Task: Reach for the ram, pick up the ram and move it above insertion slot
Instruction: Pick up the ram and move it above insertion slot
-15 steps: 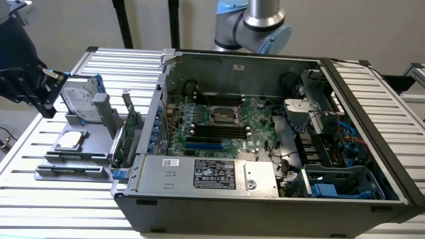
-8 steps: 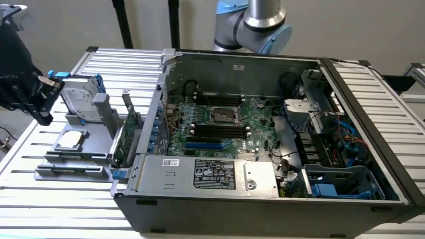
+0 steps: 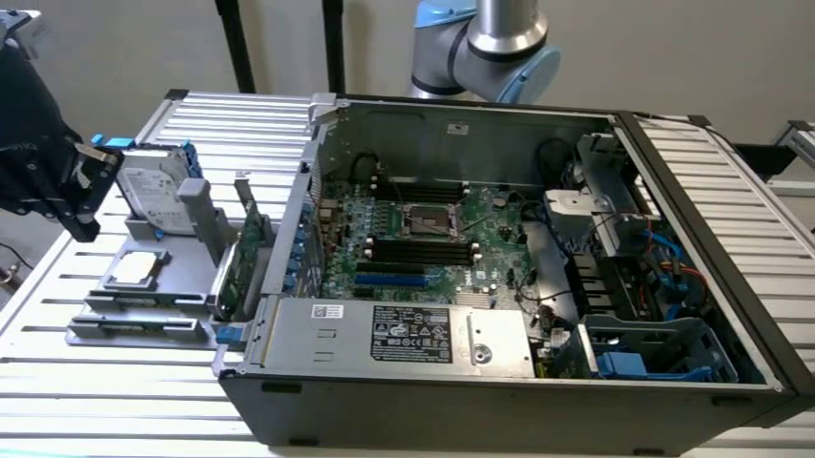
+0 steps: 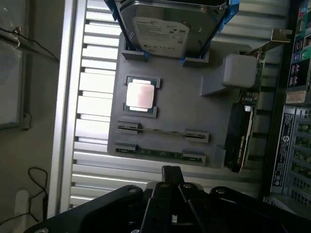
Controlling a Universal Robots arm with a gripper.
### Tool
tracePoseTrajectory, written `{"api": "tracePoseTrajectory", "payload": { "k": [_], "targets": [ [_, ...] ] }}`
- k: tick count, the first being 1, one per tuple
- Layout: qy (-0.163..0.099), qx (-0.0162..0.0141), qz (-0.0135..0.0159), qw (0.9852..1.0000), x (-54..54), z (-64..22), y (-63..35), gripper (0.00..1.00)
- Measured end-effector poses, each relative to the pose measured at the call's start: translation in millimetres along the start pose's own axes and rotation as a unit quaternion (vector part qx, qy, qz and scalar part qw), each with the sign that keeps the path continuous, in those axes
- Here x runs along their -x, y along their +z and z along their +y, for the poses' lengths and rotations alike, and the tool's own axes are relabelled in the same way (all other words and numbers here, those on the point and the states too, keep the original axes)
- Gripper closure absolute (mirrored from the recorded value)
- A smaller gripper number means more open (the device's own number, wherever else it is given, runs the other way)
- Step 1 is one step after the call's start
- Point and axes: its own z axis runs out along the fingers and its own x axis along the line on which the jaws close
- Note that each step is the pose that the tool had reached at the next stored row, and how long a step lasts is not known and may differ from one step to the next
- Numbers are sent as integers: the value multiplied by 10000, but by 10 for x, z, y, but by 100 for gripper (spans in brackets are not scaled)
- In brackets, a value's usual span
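In the exterior view we see the open computer case (image 3: pixel 510 239), the arm (image 3: pixel 491 43) at its twelve o'clock, the grey tray (image 3: pixel 172 286) at nine. Our wrist view adds the gripper (image 4: pixel 171 172), fingers together and empty, hanging near the ram (image 4: pixel 158 153), a thin green stick clipped into that tray.

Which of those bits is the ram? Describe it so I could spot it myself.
Beside the open computer case, on the exterior view's left, sits a grey tray. On it, past the square processor chip from the silver hard drive, is the ram. It is a long, thin green strip, far narrower than the bracketed green card at the tray's side.
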Motion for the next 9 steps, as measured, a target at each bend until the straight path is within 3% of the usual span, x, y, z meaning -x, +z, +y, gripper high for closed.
{"api": "tracePoseTrajectory", "payload": {
  "k": [5,9],
  "targets": [
    [-452,-1,18,9990,0,0,0,89],
    [-816,-2,32,9967,0,0,0,89]
  ]
}}
